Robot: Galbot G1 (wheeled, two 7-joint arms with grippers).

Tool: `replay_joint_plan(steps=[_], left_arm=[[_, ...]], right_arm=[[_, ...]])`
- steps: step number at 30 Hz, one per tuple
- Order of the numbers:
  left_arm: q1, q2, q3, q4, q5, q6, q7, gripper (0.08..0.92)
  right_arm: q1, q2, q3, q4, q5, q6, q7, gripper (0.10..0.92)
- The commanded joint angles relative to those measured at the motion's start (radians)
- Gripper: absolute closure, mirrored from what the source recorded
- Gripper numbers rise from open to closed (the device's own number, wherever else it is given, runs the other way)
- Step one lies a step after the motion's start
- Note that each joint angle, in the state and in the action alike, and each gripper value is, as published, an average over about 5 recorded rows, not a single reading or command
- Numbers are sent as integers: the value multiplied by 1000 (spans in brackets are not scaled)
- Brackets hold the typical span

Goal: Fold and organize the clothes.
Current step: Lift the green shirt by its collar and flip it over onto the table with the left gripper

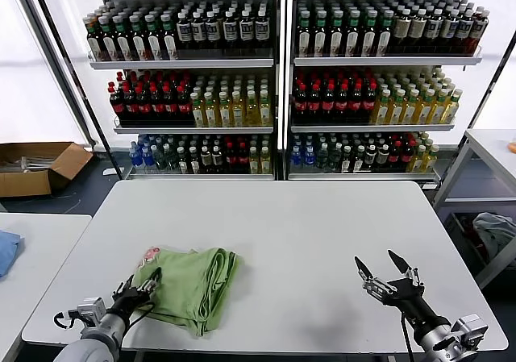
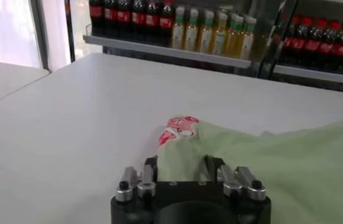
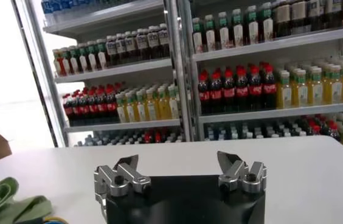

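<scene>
We keep the left claw (image 1: 139, 288) low at the near-left edge of the clothes (image 1: 196, 281). Its fingers straddle the fabric edge, but we cannot tell whether they pinch it. To fold cleanly, we judge the edge should be gripped fully before lifting. The right claw (image 1: 385, 272) hovers wide open, holding nothing, well apart from the garment. The clothes lie folded on the white surface (image 1: 298, 225), light green, with a red-and-white printed corner showing just beyond the left claw.

Blue cloth (image 1: 6, 249) runs off the head view's left edge; left gripper (image 1: 139, 288) fingertips show over the T-shirt (image 1: 193, 285) edge.
</scene>
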Motion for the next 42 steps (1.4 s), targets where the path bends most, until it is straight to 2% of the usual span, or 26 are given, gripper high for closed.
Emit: replay_joint_plan(steps=[1,8,14,18,24,28,31,35,42], left_arm=[[12,-18,10,6,21,-21,-7,515],[15,-27,-19,-18,16,-27,-27,731],[24,17,-174,-114,-56,7,-49,865],[32,99,-341,-122,-131,30,-43,873],[41,257,-581,-24,-226,49,-22,873],[40,342,-667,16,-264,65,-15,873],[30,373,-677,12,-262,79,-21,873],[14,323,-615,-49,-206,98,-35,873],[22,99,-379,-212,-57,113,-85,873]], right_arm=[[2,2,-2,2,0,-1,1,203],[6,1,-2,3,0,-2,3,203],[9,1,0,3,1,-2,3,203],[13,0,0,1,4,-2,2,203],[22,-3,-9,1,6,-2,3,203],[26,-6,-15,10,6,-3,-1,203],[24,-5,-12,19,5,-2,-11,203],[15,-3,4,25,7,3,-11,203],[-17,1,57,39,19,10,-12,203]])
